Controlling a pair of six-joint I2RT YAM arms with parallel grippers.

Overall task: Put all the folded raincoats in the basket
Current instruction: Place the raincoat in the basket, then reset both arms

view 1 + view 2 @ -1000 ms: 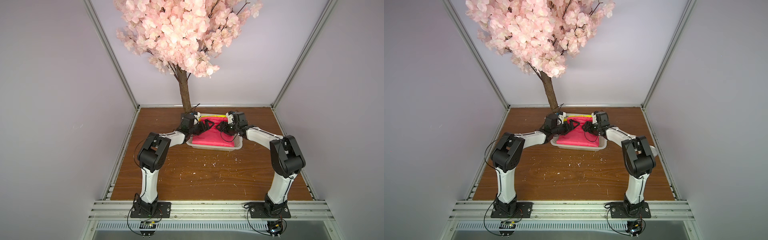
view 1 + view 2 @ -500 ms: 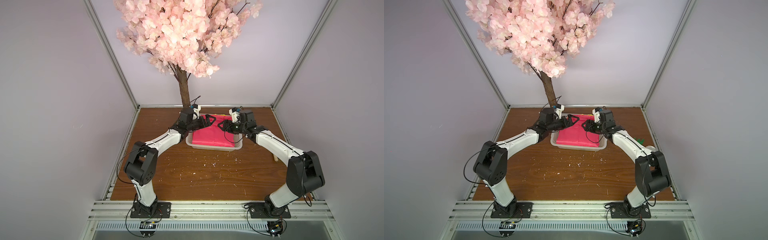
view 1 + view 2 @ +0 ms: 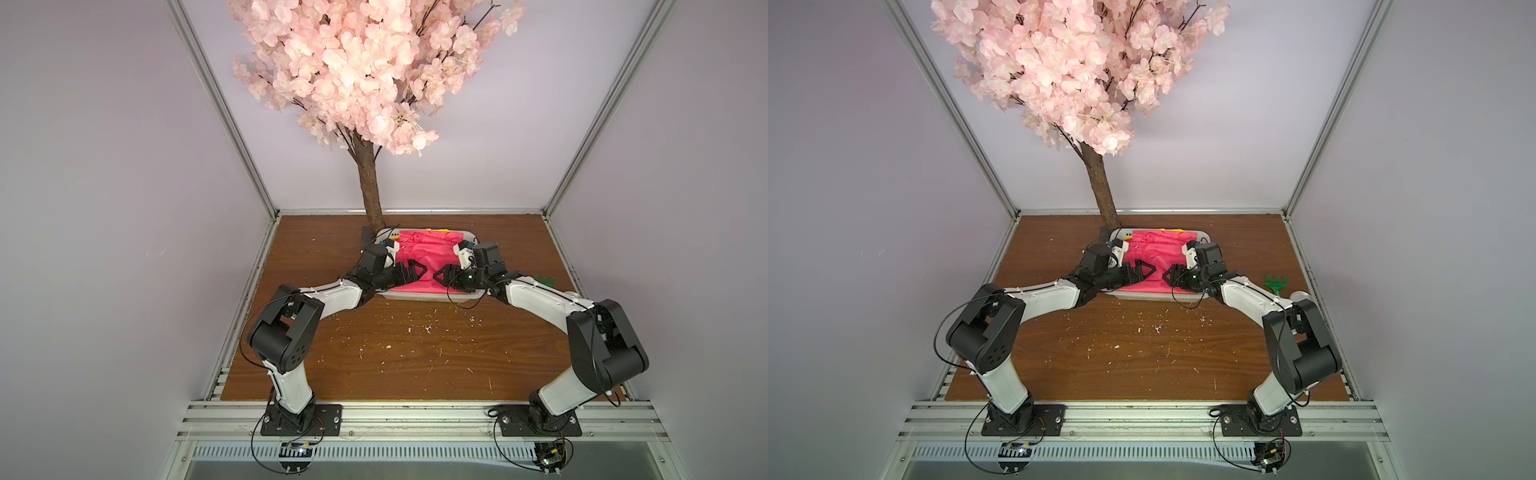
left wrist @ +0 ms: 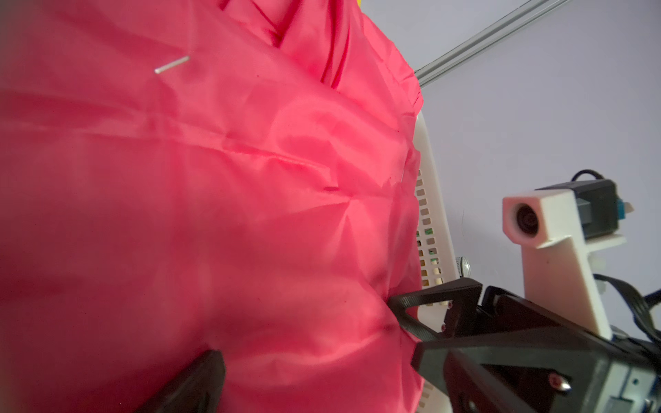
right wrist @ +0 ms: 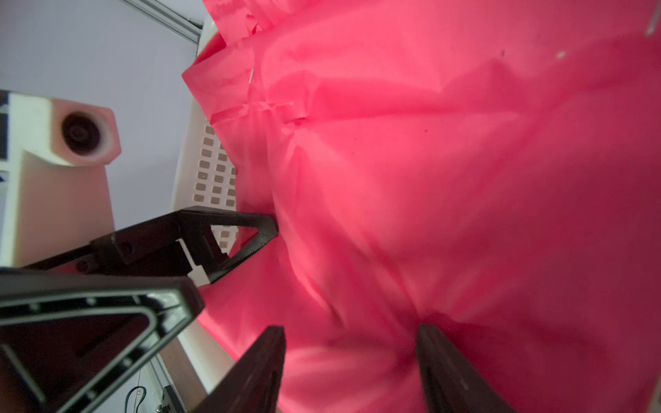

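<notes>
Hovering fingertip to fingertip over the load, the left gripper (image 3: 418, 271) has its jaws spread wide and clasps nothing. Facing it, the right gripper (image 3: 441, 276) has its jaws parted less widely. The right wrist view shows red cloth beyond the gap, not clamped in it.

Directly below both sets of fingertips lies the raincoat (image 3: 422, 249), a thin, glossy red sheet folded into a rough rectangle, creased and puffed. It lies inside the basket (image 3: 430, 296), filling it almost wall to wall. Beside each gripper the perforated white wall shows just past the cloth edge.

Beyond the basket, on the side away from the arms' bases and nearer the left gripper, stands the trunk of a blossom tree (image 3: 370, 187). On the side toward the bases stretches the wooden table (image 3: 395, 357), flecked with pale scraps.

Handling, as judged: the fabric looks very light, limp and slick. Its layers should slide over one another, and a fold would likely fall open if lifted by a single ply. A hold is best taken at a folded edge, pinching through every layer. One gripper should work at each end so that the bundle does not sag in the middle. Placement appears done; only pressing the puffed cloth flat may remain.
</notes>
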